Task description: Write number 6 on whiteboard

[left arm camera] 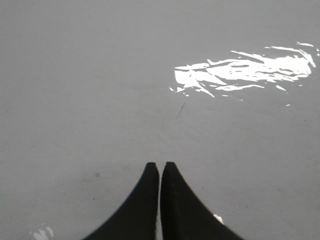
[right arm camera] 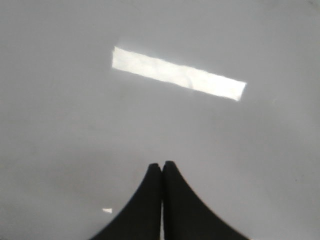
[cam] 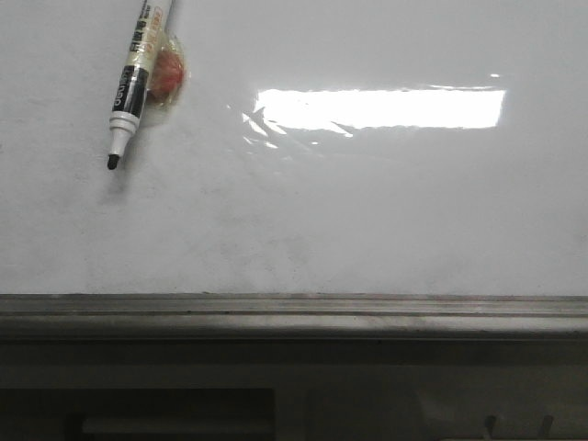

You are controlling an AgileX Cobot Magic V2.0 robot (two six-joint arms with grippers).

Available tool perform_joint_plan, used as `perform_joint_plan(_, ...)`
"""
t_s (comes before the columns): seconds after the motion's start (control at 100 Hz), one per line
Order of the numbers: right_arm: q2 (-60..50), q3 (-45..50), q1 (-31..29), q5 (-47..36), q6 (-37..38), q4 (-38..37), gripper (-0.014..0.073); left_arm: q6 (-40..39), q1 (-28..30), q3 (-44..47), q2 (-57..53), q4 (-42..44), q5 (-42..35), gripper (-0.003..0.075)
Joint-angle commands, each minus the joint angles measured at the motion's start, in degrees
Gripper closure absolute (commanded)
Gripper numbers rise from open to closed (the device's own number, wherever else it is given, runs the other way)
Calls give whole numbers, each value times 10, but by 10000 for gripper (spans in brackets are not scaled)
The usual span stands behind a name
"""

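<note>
The whiteboard point(cam: 367, 220) fills the front view, glossy white and faintly smudged, with a bright rectangular light reflection. No number 6 shows on it. An uncapped marker point(cam: 136, 78) lies on the board at the far left, black tip pointing towards the near edge. My left gripper point(left arm camera: 159, 165) is shut and empty over bare board in the left wrist view. My right gripper point(right arm camera: 162, 164) is shut and empty over bare board in the right wrist view. Neither gripper shows in the front view.
A small red and clear object point(cam: 167, 72) lies against the marker's right side. A grey metal rail point(cam: 294, 312) runs along the board's near edge. A short thin dark mark point(left arm camera: 180, 110) is on the board in the left wrist view.
</note>
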Motion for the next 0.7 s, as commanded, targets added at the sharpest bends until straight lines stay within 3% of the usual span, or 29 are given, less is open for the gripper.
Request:
perform_joint_plan(0.0, -9, 13, -4, -40, -1, -3, 659, -3, -5, 29, -18, -5, -42, 740)
perform_joint_plan(0.69, -9, 13, -4, -45, -1, -3, 659, -3, -5, 29, -18, -5, -42, 740)
